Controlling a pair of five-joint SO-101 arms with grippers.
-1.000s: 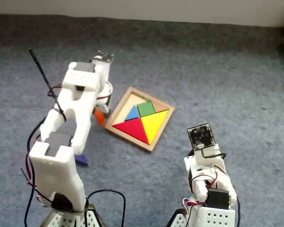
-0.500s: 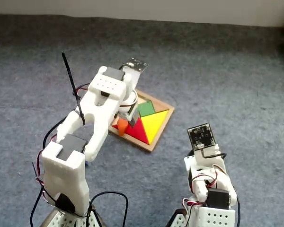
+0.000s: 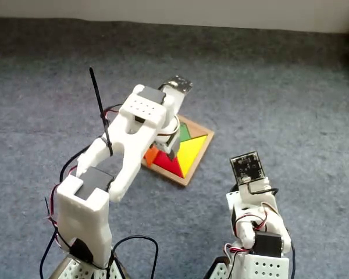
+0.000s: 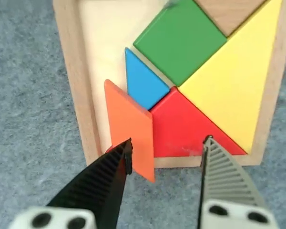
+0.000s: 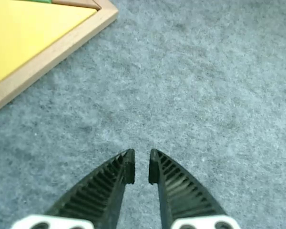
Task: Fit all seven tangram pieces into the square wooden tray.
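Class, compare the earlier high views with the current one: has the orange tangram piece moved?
Yes. The orange piece has shifted rightward, from the carpet beside the wooden tray onto the tray's left edge, carried along with the left gripper.

From above, the white left arm [image 3: 134, 133] covered the left part of the square wooden tray [image 3: 202, 158]. It hid most of the green square piece [image 3: 185, 132] and part of the orange parallelogram piece [image 3: 152, 154].

In the left wrist view the picture's edge cut off part of the tray, the large yellow triangle [image 4: 238, 81] and a tan wooden patch [image 4: 229, 14]; piece or bare floor, it could not be told. The orange parallelogram piece lay tilted over the rim. The right wrist view cropped the tray to one corner.
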